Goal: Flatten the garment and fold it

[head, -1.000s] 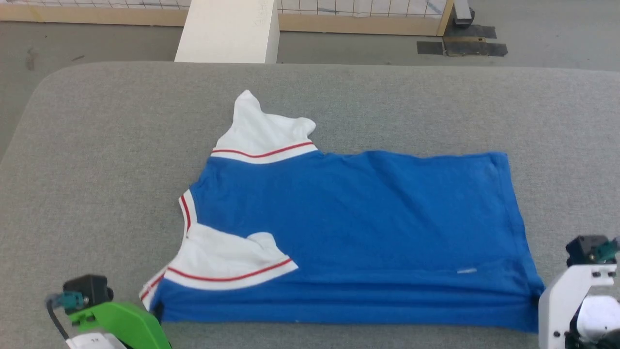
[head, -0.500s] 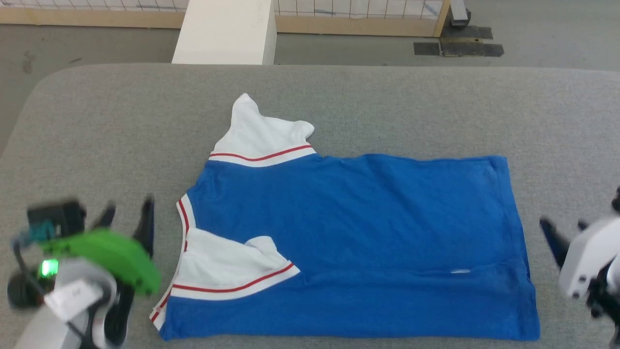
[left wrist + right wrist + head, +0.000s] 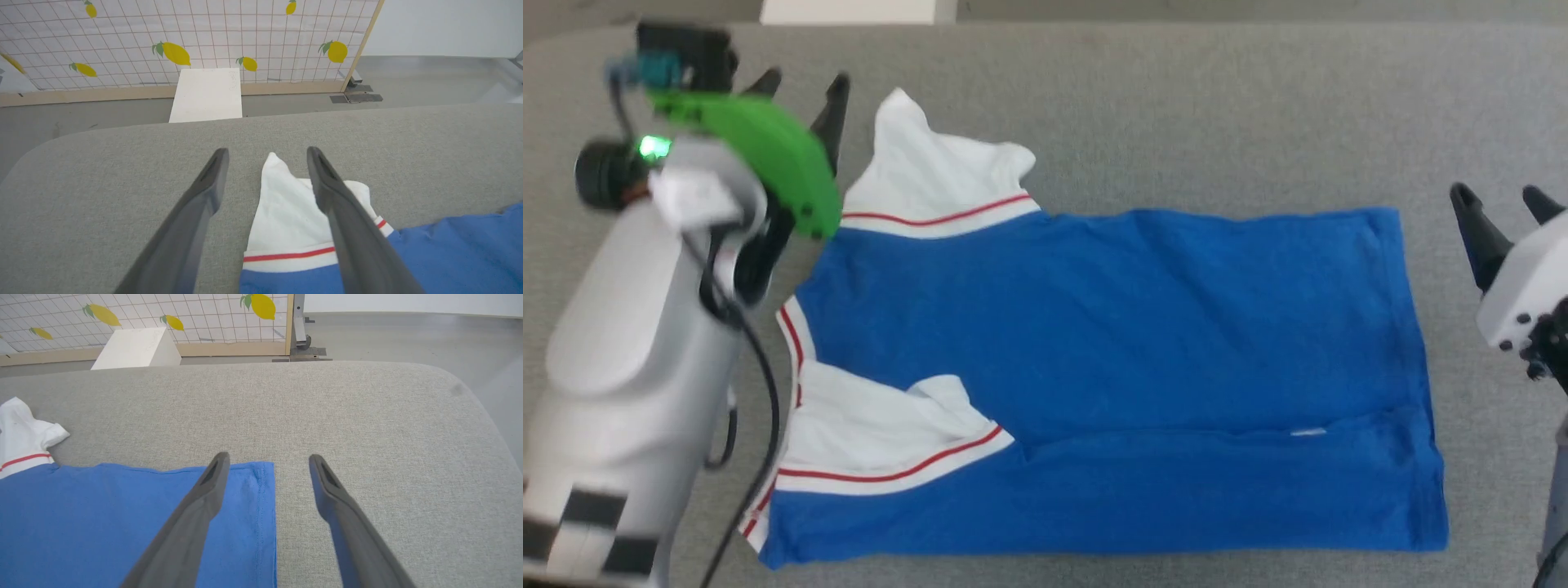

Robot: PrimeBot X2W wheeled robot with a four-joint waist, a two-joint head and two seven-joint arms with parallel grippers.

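The royal-blue jersey T-shirt with white sleeves and red stripe trim (image 3: 1111,351) lies flat on the grey fabric-covered table (image 3: 1176,98), collar to the left and hem to the right, with its near white sleeve (image 3: 874,433) laid over the blue body. The step in hand appears to be a grasp of the far long edge for the next fold. To do it well, both grippers should descend together, each pinching every layer at the edge, then lift evenly and carry the edge toward the near side so that the fold line runs straight. A shallow pinch risks taking one layer only

The left gripper (image 3: 804,80) has its fingers spread wide and holds nothing. It sits at the far left, just beside the far white sleeve (image 3: 931,184); its wrist view places the sleeve tip between the fingers. The right gripper (image 3: 1499,193), equally wide and empty, sits just right of the far hem corner (image 3: 1380,224), which lies between its fingers in its wrist view
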